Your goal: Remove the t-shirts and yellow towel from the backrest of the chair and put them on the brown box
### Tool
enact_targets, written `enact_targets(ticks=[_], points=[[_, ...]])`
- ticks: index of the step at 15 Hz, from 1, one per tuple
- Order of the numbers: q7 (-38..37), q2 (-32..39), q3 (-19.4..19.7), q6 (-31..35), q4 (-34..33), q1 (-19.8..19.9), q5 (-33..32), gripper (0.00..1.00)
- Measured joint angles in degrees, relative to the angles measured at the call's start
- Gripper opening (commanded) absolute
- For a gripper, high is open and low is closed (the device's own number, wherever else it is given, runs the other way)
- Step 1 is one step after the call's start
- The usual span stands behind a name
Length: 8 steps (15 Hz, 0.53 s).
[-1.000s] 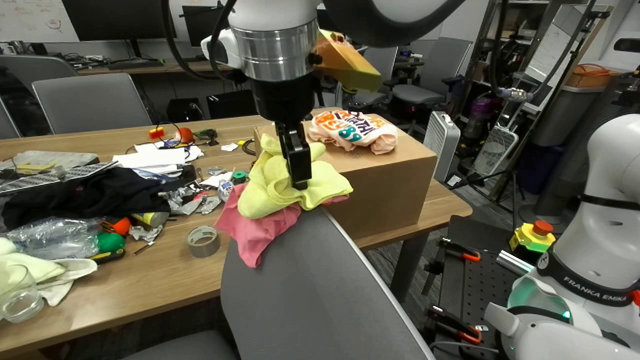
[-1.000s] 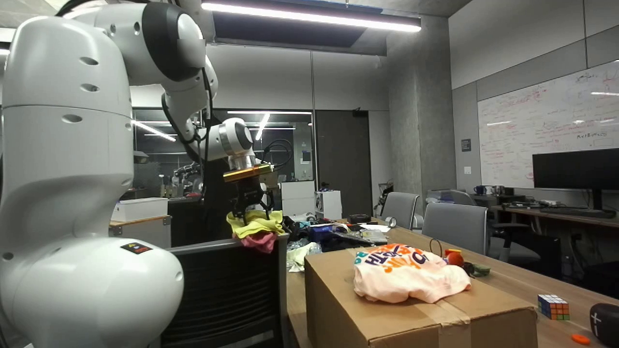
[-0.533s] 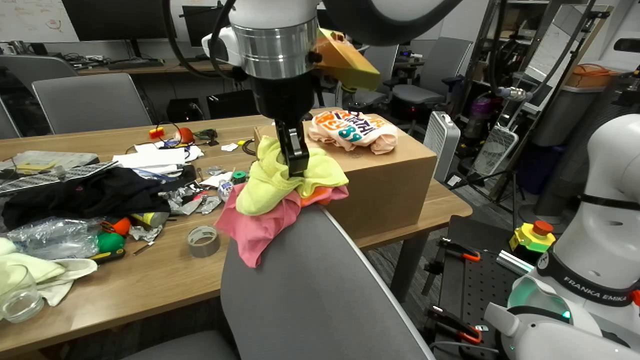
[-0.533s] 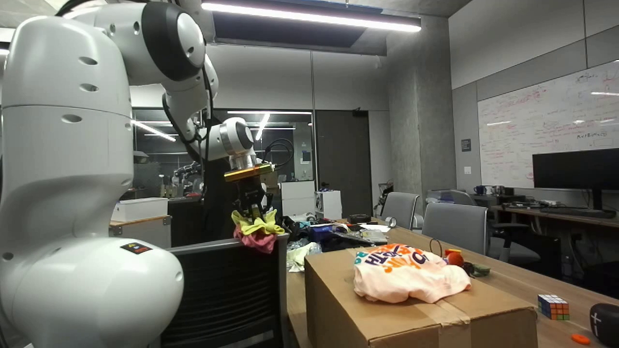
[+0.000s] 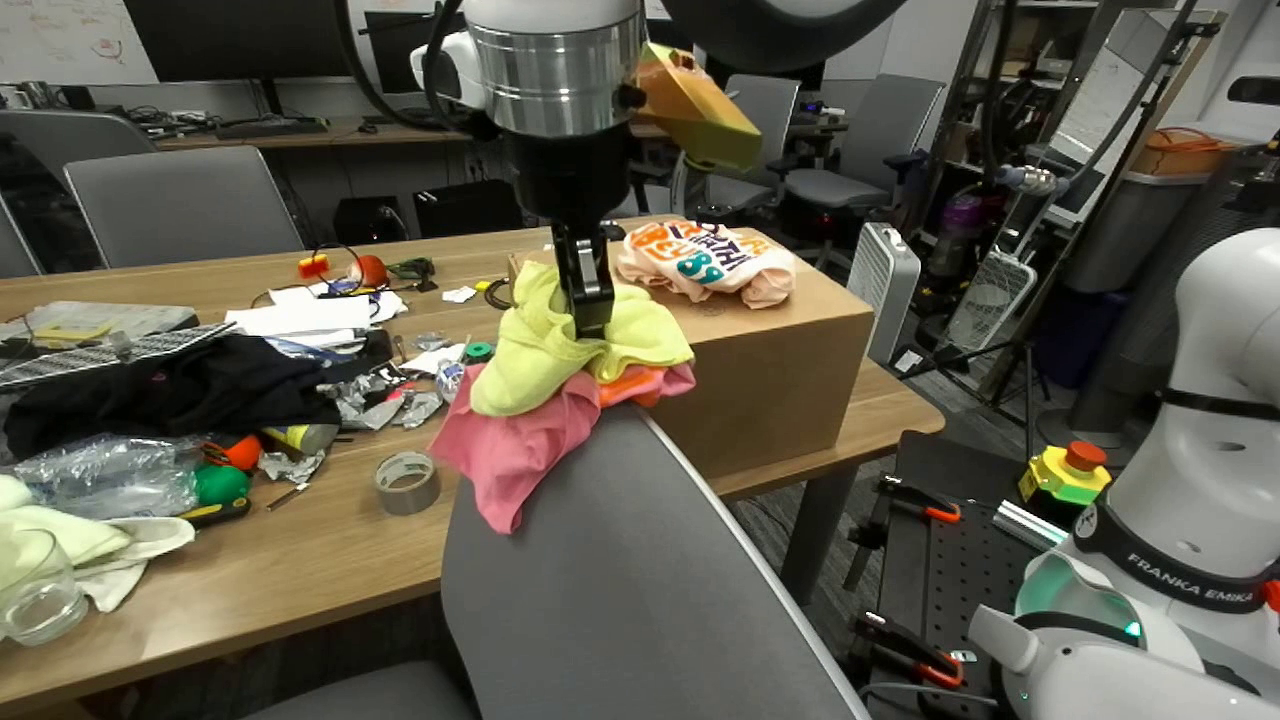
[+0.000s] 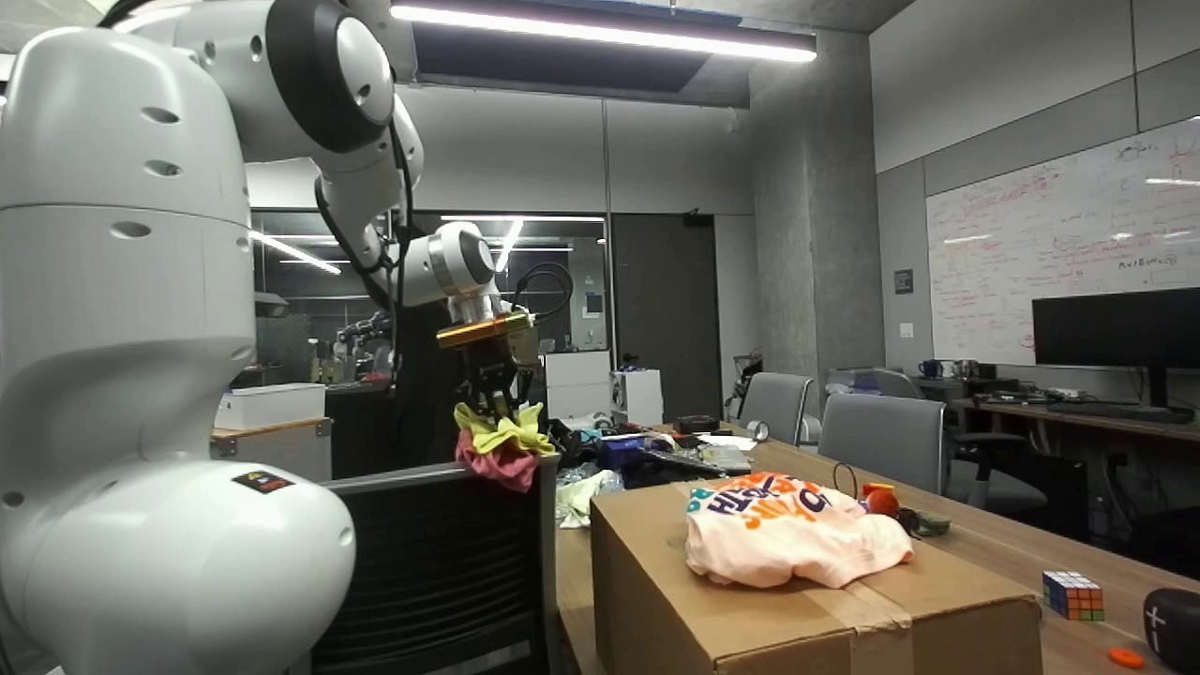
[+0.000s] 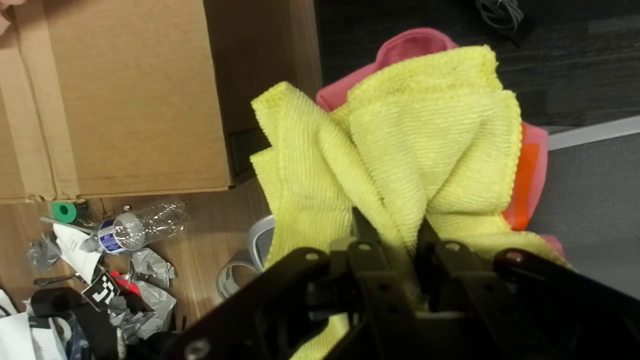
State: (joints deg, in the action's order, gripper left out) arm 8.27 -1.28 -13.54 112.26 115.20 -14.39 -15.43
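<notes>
My gripper [image 7: 392, 221] is shut on the yellow towel [image 7: 415, 130], with a bunched fold squeezed between its fingers. In both exterior views the towel [image 5: 535, 365] hangs in loose folds from the fingers, just over the chair backrest [image 5: 620, 560]. Beneath it a pink t-shirt [image 5: 515, 445] with an orange patch is draped over the top of the backrest; the towel covers part of it. The towel and pink shirt still touch. A peach t-shirt with coloured lettering [image 6: 797, 539] lies crumpled on the brown box [image 6: 656, 600].
The brown box stands on the wooden table [image 5: 330, 570] close to the chair. Clutter fills the table beyond: a black cloth [image 5: 170, 395], a tape roll [image 5: 407, 483], a plastic bottle [image 7: 127, 231], and a glass [image 5: 40, 590]. A puzzle cube [image 6: 1073, 596] sits beside the box.
The gripper has closed on the yellow towel. The towel has bunched, uncovering the orange patch on the pink t-shirt, which stays on the backrest.
</notes>
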Motion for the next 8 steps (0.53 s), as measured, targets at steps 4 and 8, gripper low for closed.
enact_targets(ticks=[4,8], points=[[-2.68,-1.56,0.94,0.38,0.64,1.03,0.00,0.08],[-3.90,-3.59,1.57,0.76,1.74,1.88,-0.13,0.08]])
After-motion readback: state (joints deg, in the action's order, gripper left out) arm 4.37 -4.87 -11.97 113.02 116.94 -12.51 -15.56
